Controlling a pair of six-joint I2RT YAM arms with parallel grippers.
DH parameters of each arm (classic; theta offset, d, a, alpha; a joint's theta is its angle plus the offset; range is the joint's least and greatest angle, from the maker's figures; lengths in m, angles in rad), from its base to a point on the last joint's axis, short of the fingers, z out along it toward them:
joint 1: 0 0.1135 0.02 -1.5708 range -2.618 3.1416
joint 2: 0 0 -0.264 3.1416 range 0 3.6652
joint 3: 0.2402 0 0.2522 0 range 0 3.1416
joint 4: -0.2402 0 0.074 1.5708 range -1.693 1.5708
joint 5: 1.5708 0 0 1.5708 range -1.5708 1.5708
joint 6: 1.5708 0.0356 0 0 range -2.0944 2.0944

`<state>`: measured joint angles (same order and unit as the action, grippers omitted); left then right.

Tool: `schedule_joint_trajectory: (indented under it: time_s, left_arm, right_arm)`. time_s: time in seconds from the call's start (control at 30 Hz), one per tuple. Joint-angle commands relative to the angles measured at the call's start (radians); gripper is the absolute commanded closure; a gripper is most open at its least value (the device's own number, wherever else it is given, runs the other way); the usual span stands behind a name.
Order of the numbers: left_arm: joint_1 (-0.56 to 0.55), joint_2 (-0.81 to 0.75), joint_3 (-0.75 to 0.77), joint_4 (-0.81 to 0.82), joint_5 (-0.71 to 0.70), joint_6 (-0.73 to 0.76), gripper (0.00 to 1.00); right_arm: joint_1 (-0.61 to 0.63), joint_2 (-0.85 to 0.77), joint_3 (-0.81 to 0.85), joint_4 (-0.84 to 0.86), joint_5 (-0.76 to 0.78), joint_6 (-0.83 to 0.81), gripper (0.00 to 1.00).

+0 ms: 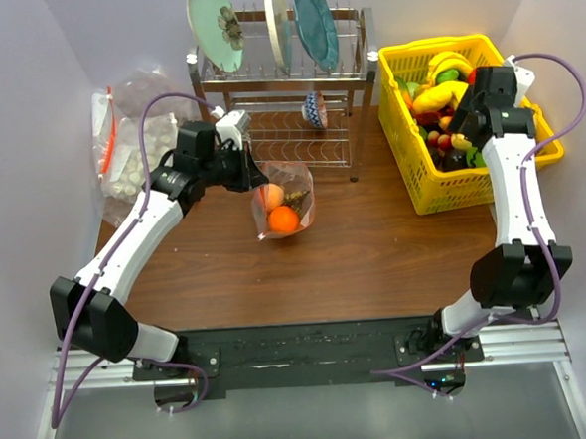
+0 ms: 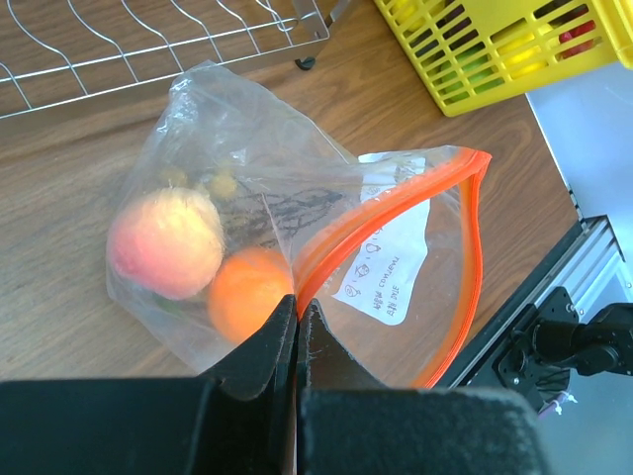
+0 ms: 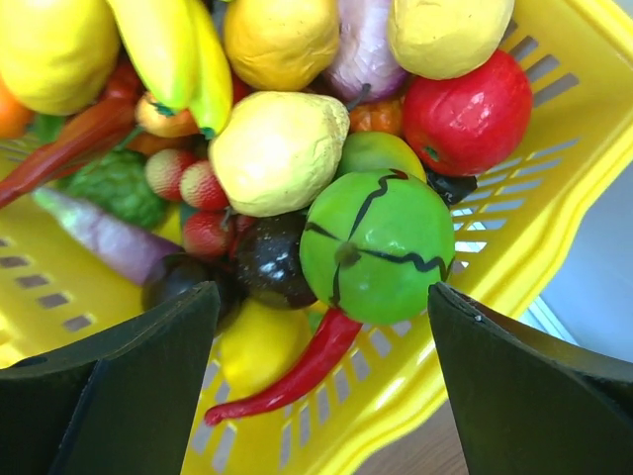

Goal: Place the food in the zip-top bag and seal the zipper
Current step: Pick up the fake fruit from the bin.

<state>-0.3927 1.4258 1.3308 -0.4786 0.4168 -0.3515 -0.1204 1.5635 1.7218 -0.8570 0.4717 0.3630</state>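
The zip-top bag (image 1: 301, 184), an orange (image 1: 283, 219) inside, is seen just before the dish rack (image 1: 298, 140); a yellow basket (image 1: 441, 195) is set right of that rack.

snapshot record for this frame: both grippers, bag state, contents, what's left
left gripper: shut, pinching the zipper at one end of the mouth
zip-top bag: mouth open, not sealed
in bag: orange, peach-like fruit, small brown pieces
right gripper: open, holding nothing, above the yellow basket
below right gripper: green round fruit, in the basket
left to do: seal not done
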Motion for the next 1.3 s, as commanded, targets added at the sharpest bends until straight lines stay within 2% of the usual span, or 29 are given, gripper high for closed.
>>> schedule_joint_trajectory:
  time_s: [0.0, 0.3, 0.53, 0.77, 0.9, 0.97, 1.1, 1.27]
  left_arm:
    - [0.008, -0.01, 0.007, 0.046, 0.031, 0.006, 1.0]
    - [0.008, -0.002, -0.016, 0.058, 0.051, 0.005, 1.0]
    - [0.008, 0.002, -0.01, 0.054, 0.051, 0.008, 1.0]
    - [0.006, 0.019, -0.012, 0.048, 0.056, 0.009, 1.0]
    - [-0.005, 0.028, -0.012, 0.051, 0.062, 0.006, 1.0]
    - [-0.008, 0.033, -0.009, 0.049, 0.06, 0.008, 1.0]
    - [-0.011, 0.032, -0.002, 0.04, 0.043, 0.011, 1.0]
    - [-0.012, 0.033, 0.001, 0.037, 0.036, 0.013, 1.0]
  right_arm:
    - [-0.008, 0.071, 0.056, -0.011, 0.059, -0.004, 0.09]
    - [-0.01, 0.184, 0.088, -0.039, 0.157, 0.001, 0.1]
    - [-0.008, 0.198, 0.064, -0.046, 0.199, 0.011, 0.1]
    - [-0.01, 0.178, 0.021, -0.047, 0.304, -0.009, 0.1]
    - [-0.008, 0.164, -0.013, -0.039, 0.286, -0.007, 0.1]
    - [-0.009, 0.164, -0.042, -0.039, 0.254, 0.005, 0.12]
    - [-0.008, 0.145, -0.09, -0.031, 0.214, 0.028, 0.3]
    - [-0.01, 0.061, -0.062, -0.008, 0.133, 0.024, 0.39]
